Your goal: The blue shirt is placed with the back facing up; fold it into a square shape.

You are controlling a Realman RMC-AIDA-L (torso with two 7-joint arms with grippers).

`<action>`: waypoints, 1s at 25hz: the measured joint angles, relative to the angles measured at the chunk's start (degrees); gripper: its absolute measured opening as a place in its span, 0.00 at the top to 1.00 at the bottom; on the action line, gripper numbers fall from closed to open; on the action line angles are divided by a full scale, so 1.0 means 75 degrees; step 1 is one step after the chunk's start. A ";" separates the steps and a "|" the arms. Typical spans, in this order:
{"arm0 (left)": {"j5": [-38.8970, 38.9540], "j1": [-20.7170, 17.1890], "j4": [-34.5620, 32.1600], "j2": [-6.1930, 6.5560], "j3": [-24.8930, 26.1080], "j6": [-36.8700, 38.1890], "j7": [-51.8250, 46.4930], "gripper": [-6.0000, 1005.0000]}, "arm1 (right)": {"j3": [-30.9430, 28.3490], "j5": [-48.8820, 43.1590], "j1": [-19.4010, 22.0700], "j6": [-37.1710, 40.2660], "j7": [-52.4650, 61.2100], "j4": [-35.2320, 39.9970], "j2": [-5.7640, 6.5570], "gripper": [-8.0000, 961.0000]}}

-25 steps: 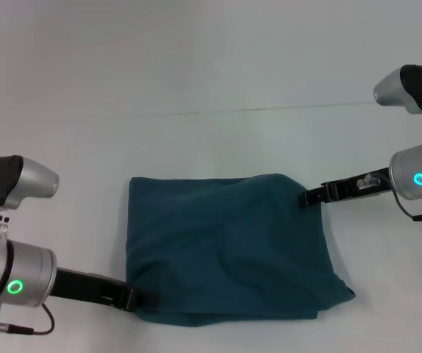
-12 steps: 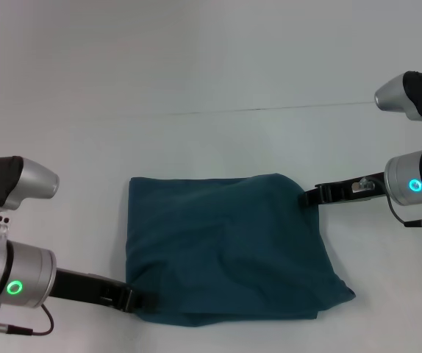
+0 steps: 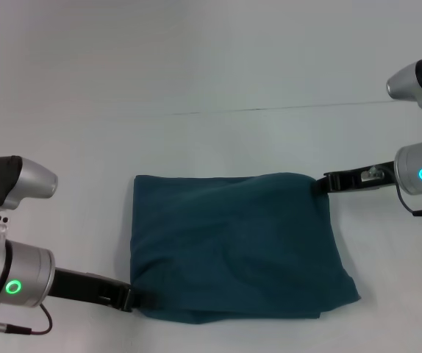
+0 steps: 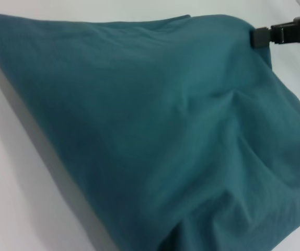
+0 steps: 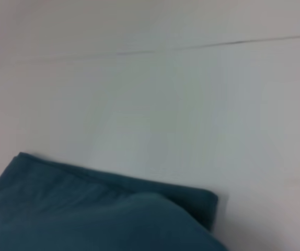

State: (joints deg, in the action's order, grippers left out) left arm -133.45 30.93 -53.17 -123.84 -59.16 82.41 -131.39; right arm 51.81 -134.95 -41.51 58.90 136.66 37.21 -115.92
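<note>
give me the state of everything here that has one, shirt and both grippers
dark teal-blue soft fabric shirt: folded into a rough square, lying on the white table, plain side up, slightly rumpled
left gripper: at the shirt's near left corner, low on the table
right gripper: at the shirt's far right corner, touching the fabric edge

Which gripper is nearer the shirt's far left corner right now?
Left. The left gripper is at the blue shirt's near left corner; the right gripper is at its far right corner.
</note>
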 joint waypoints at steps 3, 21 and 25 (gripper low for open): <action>-0.0006 0.0001 0.0000 0.0001 0.0001 -0.0015 -0.0007 0.99 | -0.0052 0.0003 -0.0041 -0.0043 -0.0008 0.0061 0.0010 0.95; -0.0008 0.0079 0.0082 0.0034 0.0059 -0.0056 -0.0033 0.99 | -0.0250 0.0018 -0.0153 -0.0404 -0.0008 0.0173 -0.0049 0.94; -0.0003 0.0045 0.0060 0.0035 0.0142 -0.0104 0.0015 0.98 | -0.0273 0.0019 -0.0164 -0.0365 -0.0070 0.0192 -0.0054 0.94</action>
State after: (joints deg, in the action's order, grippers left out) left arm -133.48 31.27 -52.72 -123.57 -58.10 81.63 -131.28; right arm 49.76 -134.81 -42.74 56.16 136.13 38.65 -116.32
